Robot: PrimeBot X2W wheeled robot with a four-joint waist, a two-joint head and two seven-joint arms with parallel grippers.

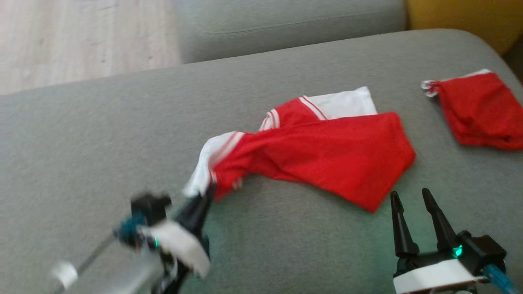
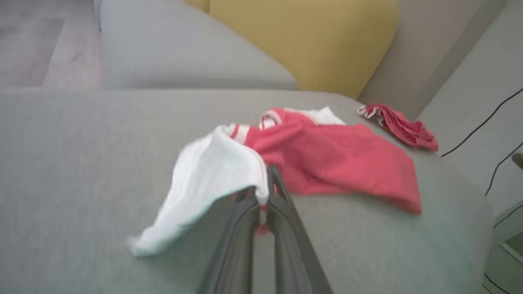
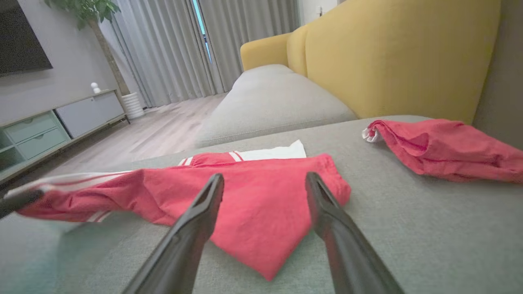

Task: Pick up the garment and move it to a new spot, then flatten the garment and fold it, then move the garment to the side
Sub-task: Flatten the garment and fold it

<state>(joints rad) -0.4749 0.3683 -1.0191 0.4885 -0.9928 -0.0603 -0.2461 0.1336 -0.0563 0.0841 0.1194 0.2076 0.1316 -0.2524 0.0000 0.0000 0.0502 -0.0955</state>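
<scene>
Left gripper (image 1: 206,195) clamped tight on a white-trimmed corner of the garment (image 1: 327,151); the rest lies crumpled mid-cushion (image 1: 81,143). Right gripper (image 1: 410,195) wide open, empty, just short of the red tip. Looks thin, limp, light: likely to drag and bunch. Grab corners or hems, not the middle.

Garment (image 1: 327,151) on sofa seat cushion (image 1: 102,143), near middle. Second garment (image 1: 478,110) on same cushion, right of first and farther back, apart from it, near right edge. Left gripper (image 1: 207,191) at garment's left end, touching it. Right gripper (image 1: 410,195) before garment's near right corner, just beside, not touching. Another seat cushion (image 1: 286,24) behind. Backrest (image 1: 461,20) behind, right. Floor (image 1: 81,36) behind, left. Cabinet (image 3: 61,122) across floor, curtains (image 3: 184,45) beyond.
</scene>
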